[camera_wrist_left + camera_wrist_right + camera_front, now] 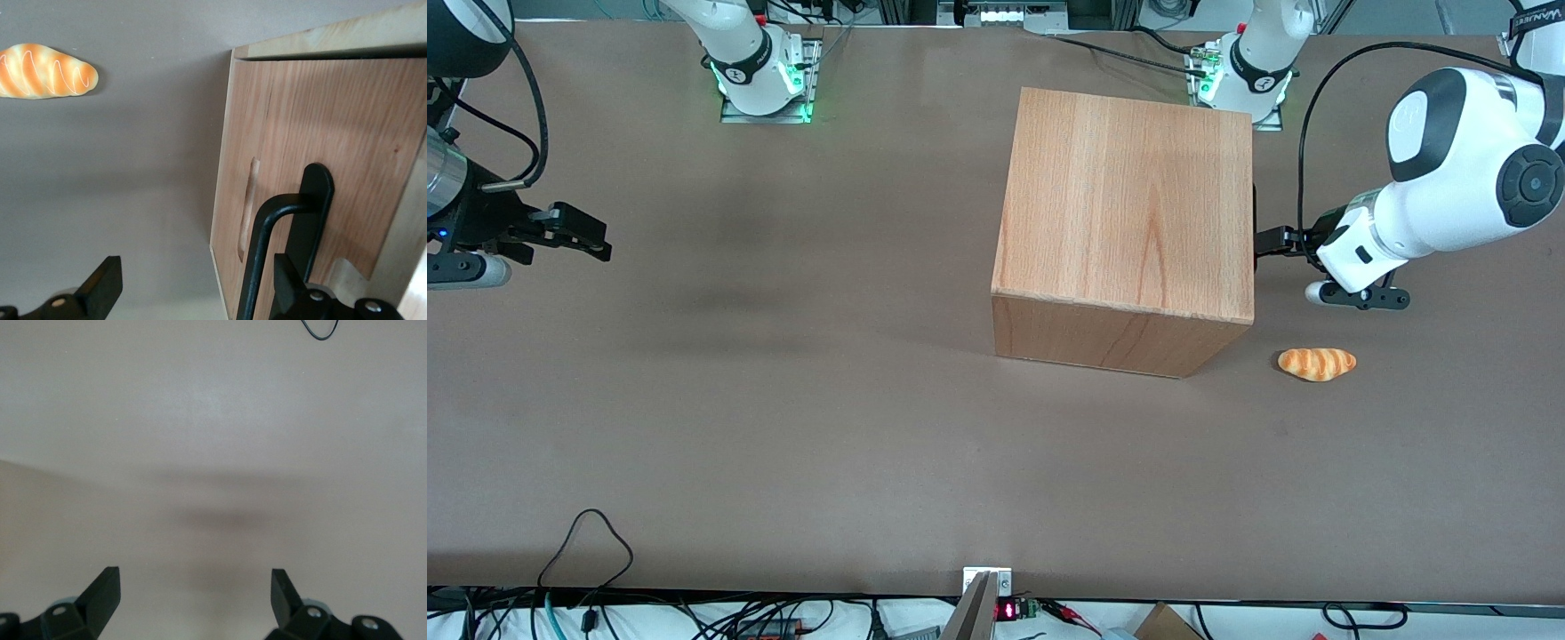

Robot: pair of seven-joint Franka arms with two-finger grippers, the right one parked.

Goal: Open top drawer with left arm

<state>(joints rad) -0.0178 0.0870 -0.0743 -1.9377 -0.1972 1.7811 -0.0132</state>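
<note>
Nearest the front camera on the brown table (783,427) lies a small orange bread roll (1317,364), a little nearer than the wooden cabinet (1129,222) and off its corner toward the working arm's end. In that front view the left arm (1458,178) reaches in at the cabinet's drawer face, and its gripper (1272,242) sits right against that face near the upper edge; the face itself is hidden from this camera, and nothing juts out from the cabinet body, so the top drawer appears shut. From the left wrist view the fingers (101,285) stand wide apart and hold nothing: one hangs over bare table, the other is up at the front panel of the top drawer (333,147), where a black bar handle (310,220) shows. Whether that finger has hooked behind the bar I cannot tell. A thin dark seam runs along the panel's edge, but the panel looks flush with the frame. The right wrist view shows only bare tabletop. My judgement: the reach is done or nearly so, while engaging the handle and pulling the drawer out remain.
</note>
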